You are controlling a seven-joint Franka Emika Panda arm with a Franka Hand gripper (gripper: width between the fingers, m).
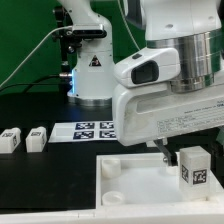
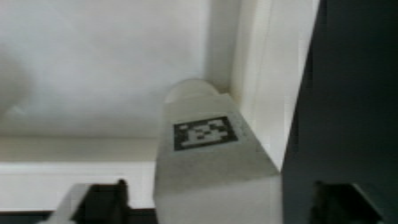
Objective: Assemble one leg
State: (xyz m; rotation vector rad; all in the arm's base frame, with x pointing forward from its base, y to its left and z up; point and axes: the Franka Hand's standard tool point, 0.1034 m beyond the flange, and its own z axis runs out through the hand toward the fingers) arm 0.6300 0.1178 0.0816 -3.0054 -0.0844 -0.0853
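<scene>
My gripper (image 1: 186, 152) hangs over the near right corner of the large white tabletop (image 1: 130, 185), closing on a white leg (image 1: 196, 168) whose square tag faces the camera. In the wrist view the leg (image 2: 214, 150) runs out from between the two dark fingers (image 2: 100, 200), its tag on its face, with its far end over the white tabletop (image 2: 89, 60) close to that board's edge. Whether the leg touches the tabletop I cannot tell. Two more legs (image 1: 12, 139) (image 1: 37, 138) lie on the black table at the exterior view's left.
The marker board (image 1: 95, 128) lies flat behind the tabletop. The arm's base (image 1: 93, 70) stands at the back, with cables trailing to the exterior view's left. In the wrist view, black table (image 2: 356, 90) shows beyond the tabletop's edge.
</scene>
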